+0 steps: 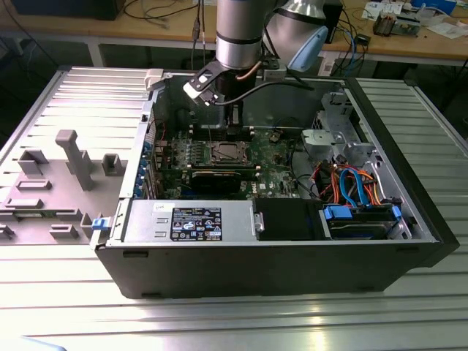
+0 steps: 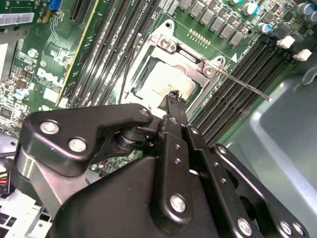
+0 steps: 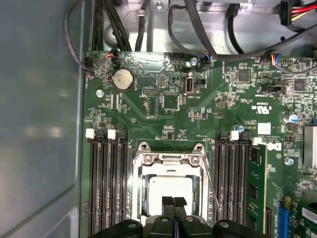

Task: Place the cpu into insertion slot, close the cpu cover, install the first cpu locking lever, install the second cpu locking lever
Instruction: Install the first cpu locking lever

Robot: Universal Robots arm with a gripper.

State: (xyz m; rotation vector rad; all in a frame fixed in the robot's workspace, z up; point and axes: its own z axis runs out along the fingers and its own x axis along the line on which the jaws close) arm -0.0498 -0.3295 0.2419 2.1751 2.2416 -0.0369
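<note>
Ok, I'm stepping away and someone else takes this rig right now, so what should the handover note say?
The gripper is shut, holding nothing, tips at the edge of the cpu cover, contact unclear.
The cpu sits in the insertion slot.
The cover looks down over it.
Done: placing, apparently closing.
Left: locking levers, it seems; one thin lever juts out over the memory slots, seemingly unlatched.

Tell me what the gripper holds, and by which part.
Nothing. The gripper is shut with nothing between its fingers, its tips over the cpu.
</note>
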